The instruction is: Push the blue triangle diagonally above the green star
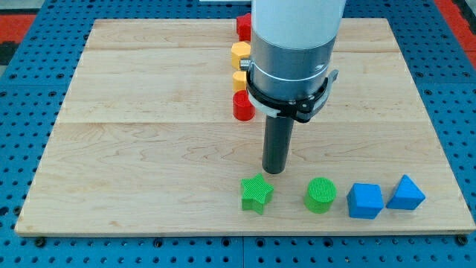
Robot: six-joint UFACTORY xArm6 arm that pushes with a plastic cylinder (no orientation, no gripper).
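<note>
Blue triangle (406, 193) sits at the view's bottom right, near the board's (149, 149) front edge, beside a blue cube (365, 200) and well apart from the green star (256, 193). My tip (275, 171), a bare rod without fingers, hovers just behind the star. Best circle right and push the triangle up, then left; open wood lies above the green cylinder (320, 195).

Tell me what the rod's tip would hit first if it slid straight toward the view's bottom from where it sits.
Probably the green star: my tip sits just behind its right side, though it might only clip it.
</note>
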